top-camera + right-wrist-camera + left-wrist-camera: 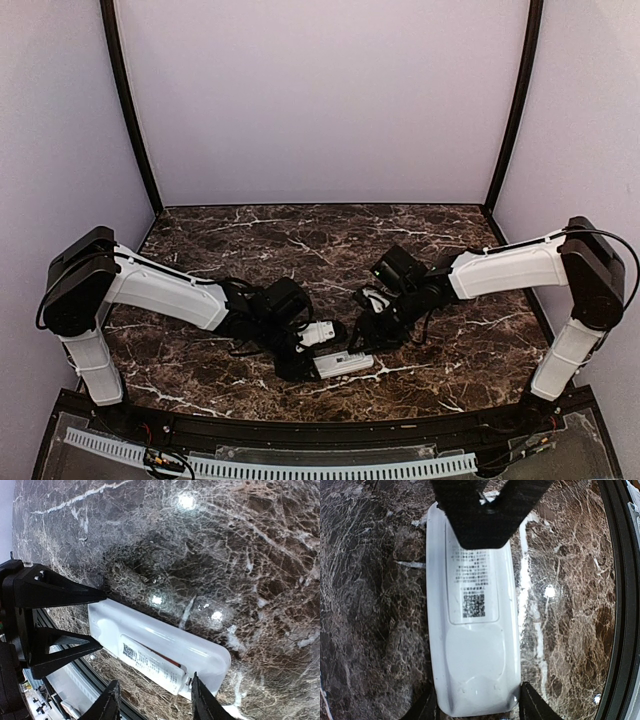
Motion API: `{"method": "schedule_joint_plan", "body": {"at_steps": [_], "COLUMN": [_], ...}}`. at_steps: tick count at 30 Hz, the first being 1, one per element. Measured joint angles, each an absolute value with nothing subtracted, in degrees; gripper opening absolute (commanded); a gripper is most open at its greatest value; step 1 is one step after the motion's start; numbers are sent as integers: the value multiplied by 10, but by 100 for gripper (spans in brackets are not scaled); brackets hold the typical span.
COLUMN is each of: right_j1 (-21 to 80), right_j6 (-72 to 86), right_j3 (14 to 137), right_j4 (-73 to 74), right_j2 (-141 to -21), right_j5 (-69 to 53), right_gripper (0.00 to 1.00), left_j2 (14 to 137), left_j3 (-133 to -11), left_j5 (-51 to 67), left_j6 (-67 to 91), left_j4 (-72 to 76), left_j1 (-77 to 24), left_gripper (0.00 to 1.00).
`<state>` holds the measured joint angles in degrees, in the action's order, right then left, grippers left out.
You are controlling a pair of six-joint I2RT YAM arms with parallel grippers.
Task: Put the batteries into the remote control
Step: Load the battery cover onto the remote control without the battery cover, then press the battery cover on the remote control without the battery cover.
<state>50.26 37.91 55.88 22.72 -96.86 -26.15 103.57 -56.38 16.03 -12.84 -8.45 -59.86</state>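
The white remote control (475,650) lies back-up on the marble, and it also shows in the top view (345,364). My left gripper (477,706) is shut on its near end, one finger against each side. The labelled battery cover (150,664) sits on the back, slightly lifted along one edge. An orange-red sliver of a battery (167,657) shows in that gap; the rest of the batteries is hidden. My right gripper (154,681) hangs open over the cover's far end, its fingers (202,700) apart and holding nothing.
The table's black front rim (620,605) runs close beside the remote. A white slotted cable strip (270,465) lies in front of it. Purple walls close the table in on three sides. Both arms meet near the table's front middle.
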Motion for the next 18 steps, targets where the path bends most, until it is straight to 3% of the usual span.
{"method": "schedule_joint_plan", "body": {"at_steps": [7, 8, 13, 18], "right_j1": [503, 503, 503, 503], "right_j6": [371, 368, 348, 348], "right_j3": [571, 576, 608, 603], "right_j4": [251, 259, 293, 264], "right_j2": [-968, -968, -960, -924], "right_j5": [-242, -237, -206, -234], "right_gripper": [44, 41, 1, 0], "left_j2": [1037, 1037, 1037, 1037], "left_j3": [-566, -566, -566, -566], "left_j5": [161, 161, 161, 161], "left_j6": [-128, -128, -128, -128], "left_j4": [-88, -88, -88, -88], "left_j1": [-599, -599, -599, -599], "left_gripper": [15, 15, 15, 15]}}
